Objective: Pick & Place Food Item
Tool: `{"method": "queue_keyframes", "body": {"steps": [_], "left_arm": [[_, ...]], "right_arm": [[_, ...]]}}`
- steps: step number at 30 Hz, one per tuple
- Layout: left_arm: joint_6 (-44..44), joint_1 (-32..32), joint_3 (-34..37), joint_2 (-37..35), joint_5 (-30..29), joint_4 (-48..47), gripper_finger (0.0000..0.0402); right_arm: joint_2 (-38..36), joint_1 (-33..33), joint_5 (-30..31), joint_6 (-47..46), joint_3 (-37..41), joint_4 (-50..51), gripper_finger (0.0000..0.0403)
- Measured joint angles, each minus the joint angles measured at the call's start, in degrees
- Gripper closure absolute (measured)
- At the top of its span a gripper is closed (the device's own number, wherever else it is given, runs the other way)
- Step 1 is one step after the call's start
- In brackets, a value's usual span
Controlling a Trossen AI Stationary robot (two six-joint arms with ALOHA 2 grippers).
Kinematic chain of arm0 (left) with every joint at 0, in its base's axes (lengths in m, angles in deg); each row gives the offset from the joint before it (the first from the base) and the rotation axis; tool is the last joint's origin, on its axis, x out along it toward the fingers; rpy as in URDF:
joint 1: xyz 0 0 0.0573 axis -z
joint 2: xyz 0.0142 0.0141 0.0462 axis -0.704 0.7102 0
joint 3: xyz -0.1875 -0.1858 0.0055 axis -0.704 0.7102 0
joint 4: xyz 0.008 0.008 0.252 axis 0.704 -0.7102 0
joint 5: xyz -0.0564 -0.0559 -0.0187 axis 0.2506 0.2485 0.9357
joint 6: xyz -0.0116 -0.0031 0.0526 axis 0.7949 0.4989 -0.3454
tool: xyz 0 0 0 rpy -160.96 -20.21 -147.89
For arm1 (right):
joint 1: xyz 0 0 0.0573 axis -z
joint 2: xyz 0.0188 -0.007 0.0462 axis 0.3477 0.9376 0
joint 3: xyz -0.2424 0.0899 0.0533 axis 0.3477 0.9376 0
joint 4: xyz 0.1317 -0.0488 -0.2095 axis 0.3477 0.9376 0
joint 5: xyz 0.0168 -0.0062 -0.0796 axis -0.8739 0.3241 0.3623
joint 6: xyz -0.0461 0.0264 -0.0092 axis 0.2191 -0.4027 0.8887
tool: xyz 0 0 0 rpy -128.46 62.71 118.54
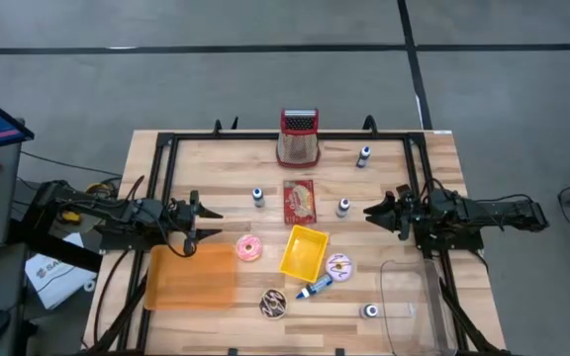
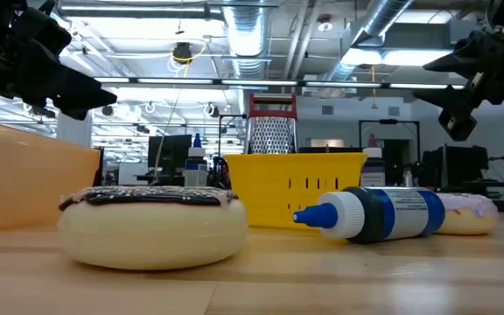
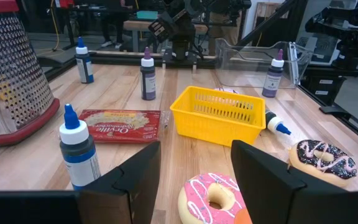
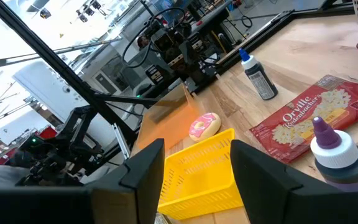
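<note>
A: We're holding the left gripper (image 1: 209, 225) part open and empty, the pink donut (image 1: 248, 248) just ahead of it on the worktop (image 1: 384, 188).

B: We're not pinching its soft glazed ring. Right gripper (image 1: 372, 212) is waiting part open, empty, near the rigid yellow basket (image 1: 304, 251).

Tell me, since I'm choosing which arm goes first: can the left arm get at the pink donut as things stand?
Probably yes. The left gripper is open and empty, and the pink donut lies on bare table just ahead of it, beside the orange tray, with nothing between.
</note>
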Motion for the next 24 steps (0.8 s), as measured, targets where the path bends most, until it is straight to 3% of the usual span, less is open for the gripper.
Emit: {"method": "queue_keyframes", "body": {"steps": [24], "left_arm": [[0.0,0.0,0.0,0.0,0.0,0.0,0.0211]], "right_arm": [[0.0,1.3,0.1,-1.4,0.0,-4.2,0.0225]]}}
